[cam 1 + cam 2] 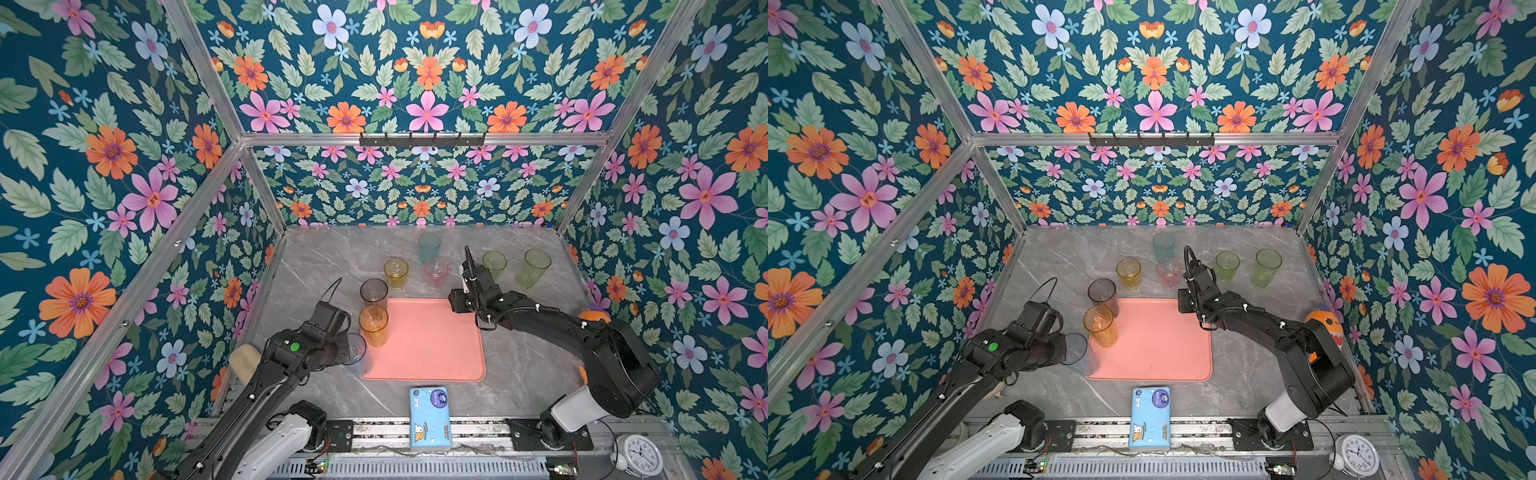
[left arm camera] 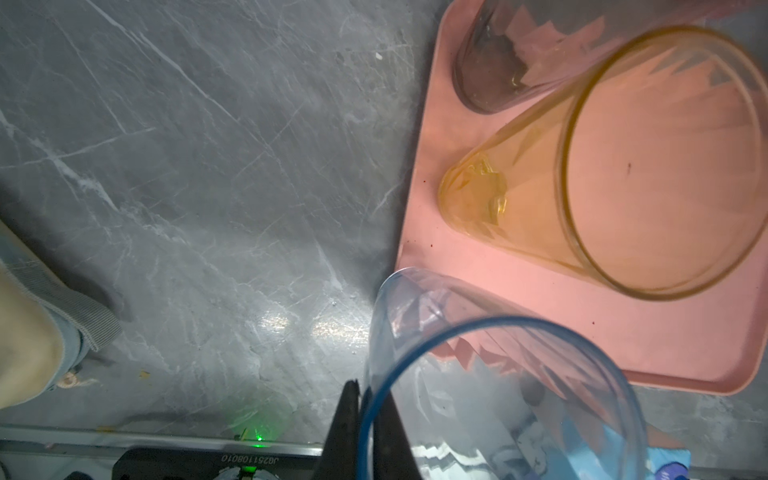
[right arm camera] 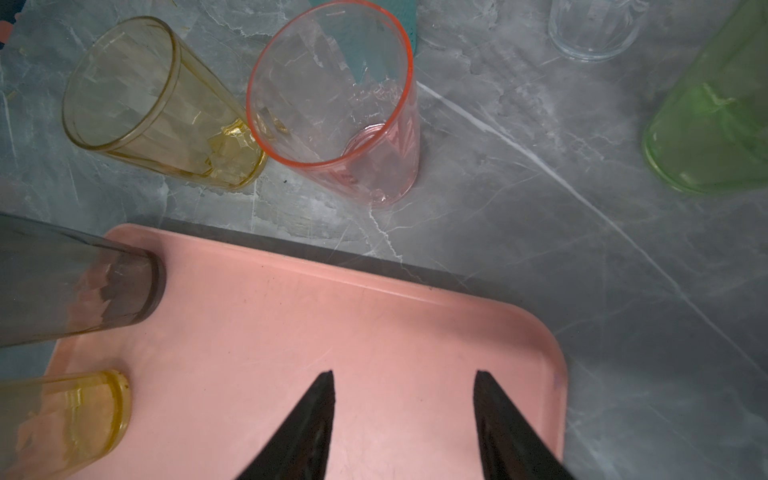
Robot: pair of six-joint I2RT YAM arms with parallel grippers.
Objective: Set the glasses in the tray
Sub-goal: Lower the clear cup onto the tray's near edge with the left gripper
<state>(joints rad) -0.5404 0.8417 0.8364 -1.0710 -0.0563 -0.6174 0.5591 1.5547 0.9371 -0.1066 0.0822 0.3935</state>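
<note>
This is a robotics lab test cell dressed to look homely. An aluminium frame (image 1: pixel 291 138) carries flat panels of floral wallpaper (image 1: pixel 428 75) around a grey marble-look bench (image 1: pixel 316 266). A left arm (image 1: pixel 266 374) and a right arm (image 1: pixel 540 320) are mounted on a slotted metal rail (image 1: pixel 386 432) along its front edge, near a bare circuit board (image 1: pixel 316 464). A tissue pack (image 1: pixel 430 417) and an alarm clock (image 1: pixel 642 455) add household touches.

Grey marble table (image 1: pixel 316 257): pink tray (image 1: pixel 440 353), loose glasses (image 1: pixel 396 272), blue tissue pack (image 1: pixel 430 417)
</note>
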